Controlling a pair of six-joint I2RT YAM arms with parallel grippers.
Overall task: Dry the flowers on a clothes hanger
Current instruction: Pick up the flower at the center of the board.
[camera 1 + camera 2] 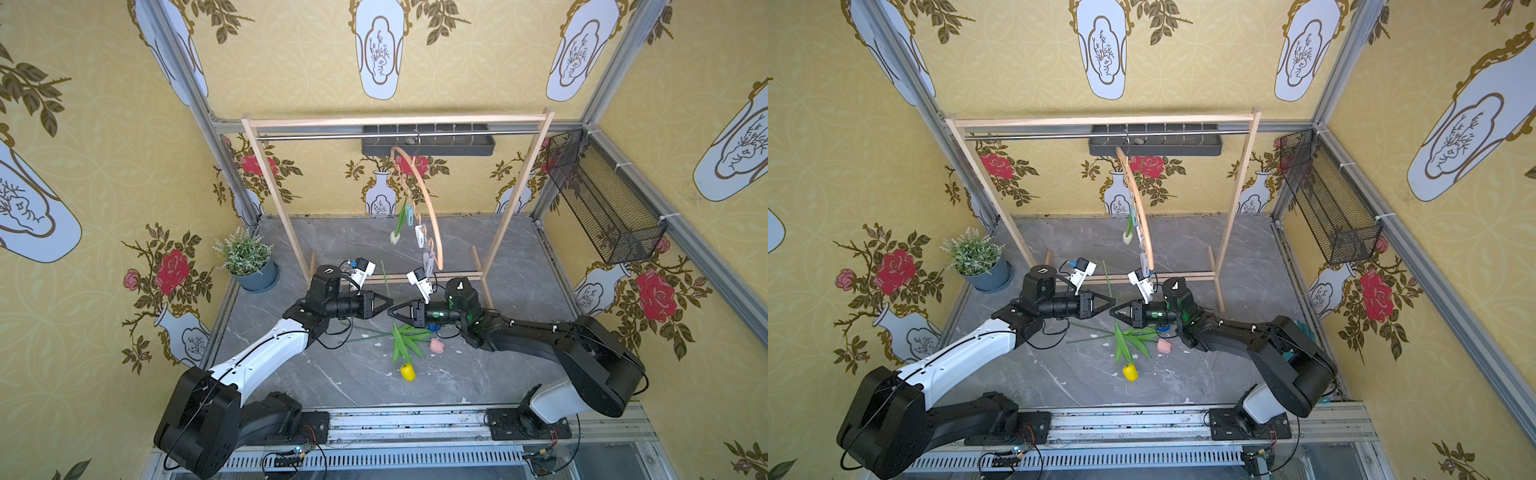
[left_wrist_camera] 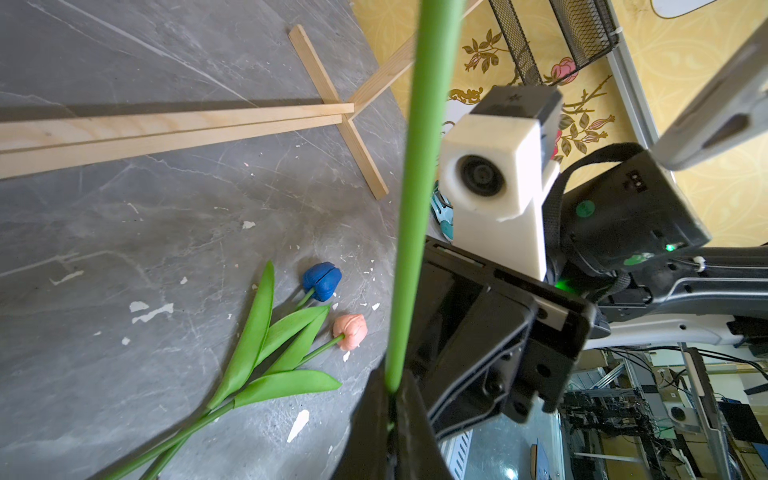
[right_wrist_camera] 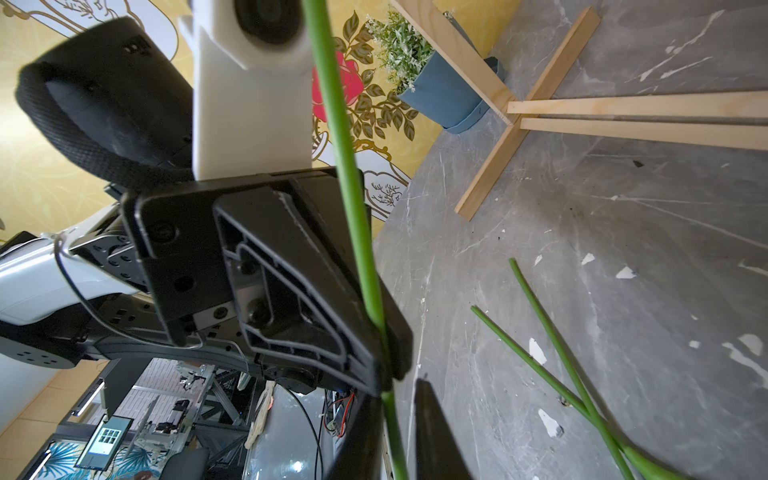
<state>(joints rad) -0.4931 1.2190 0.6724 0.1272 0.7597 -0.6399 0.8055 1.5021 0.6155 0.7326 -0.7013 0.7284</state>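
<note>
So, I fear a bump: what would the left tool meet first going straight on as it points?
Probably the right tool, facing it almost tip to tip past the stem it holds; depth unclear.

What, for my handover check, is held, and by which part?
The left gripper is shut on the yellow artificial tulip, by its thin green stem between leaves and cut end; the right gripper stands open around it.

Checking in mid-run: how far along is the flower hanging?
Done: the white tulip hangs head down from a peg on the clothes hanger. In hand: the left end effector is shut on the yellow tulip by its stem, and the right end effector has its jaws slightly open around the same stem. Left: pegging this one, then the pink tulip and the blue tulip, both lying on the table.
</note>
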